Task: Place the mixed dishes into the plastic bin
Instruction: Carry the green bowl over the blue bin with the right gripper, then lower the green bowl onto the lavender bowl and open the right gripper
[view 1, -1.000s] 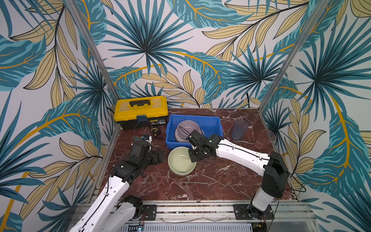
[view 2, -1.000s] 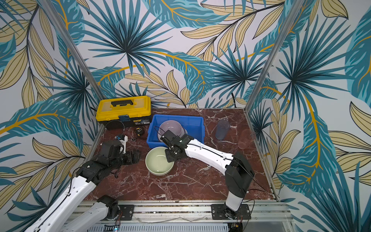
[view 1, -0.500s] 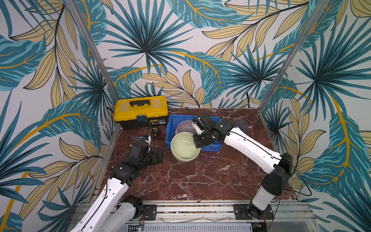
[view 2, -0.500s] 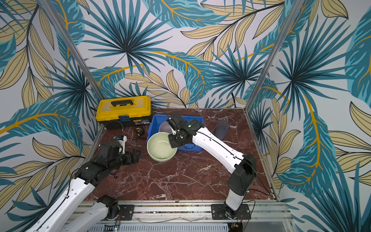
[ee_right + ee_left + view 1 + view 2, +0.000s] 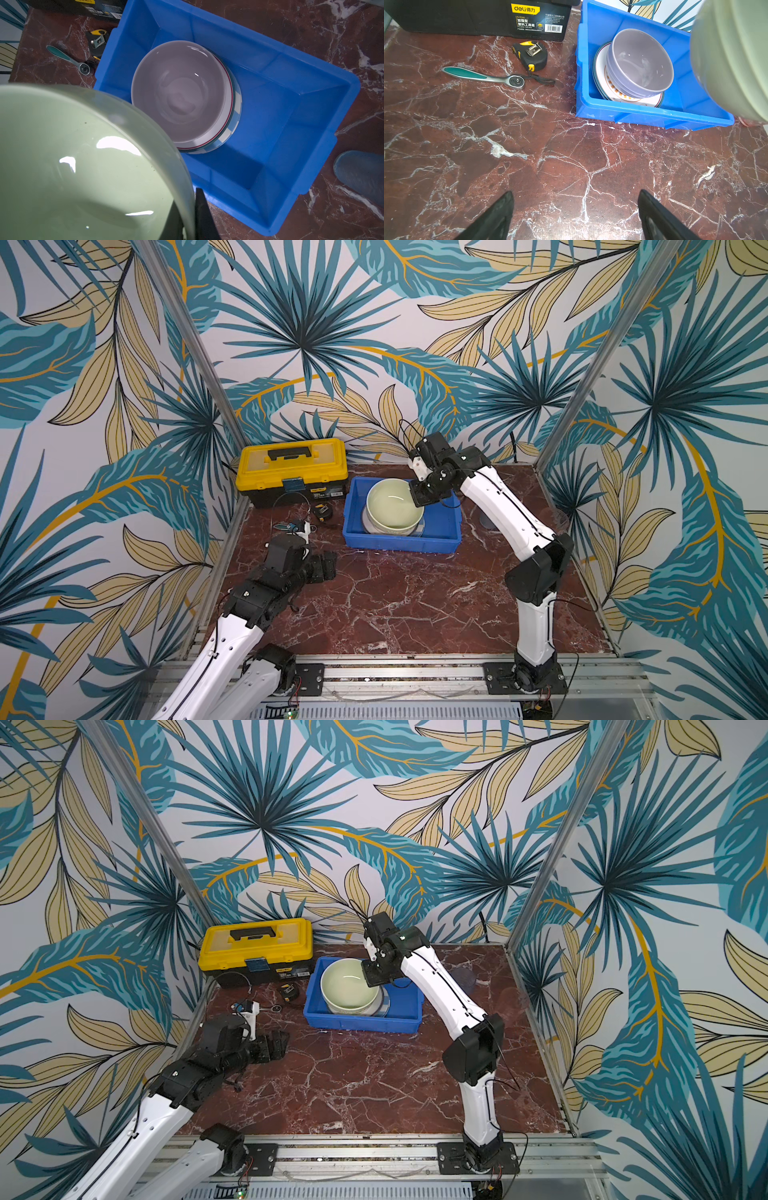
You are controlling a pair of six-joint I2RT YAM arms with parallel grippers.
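Above your blue bin (image 5: 399,542) hung the pale green bowl (image 5: 392,506), pinched at the rim by your right gripper (image 5: 417,499). Inside lay the lavender bowl (image 5: 178,91) on stacked plates (image 5: 234,116); your left gripper (image 5: 575,195) stood spread over the marble (image 5: 571,155).

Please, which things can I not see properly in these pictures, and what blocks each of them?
Lavender bowl: almost wholly hidden in both top views under the pale green bowl.
Plates beneath it: number unclear in both wrist views; the lavender bowl covers them.
Bluish tumbler: cut off by the right wrist view's edge; partly behind the right arm in both top views.
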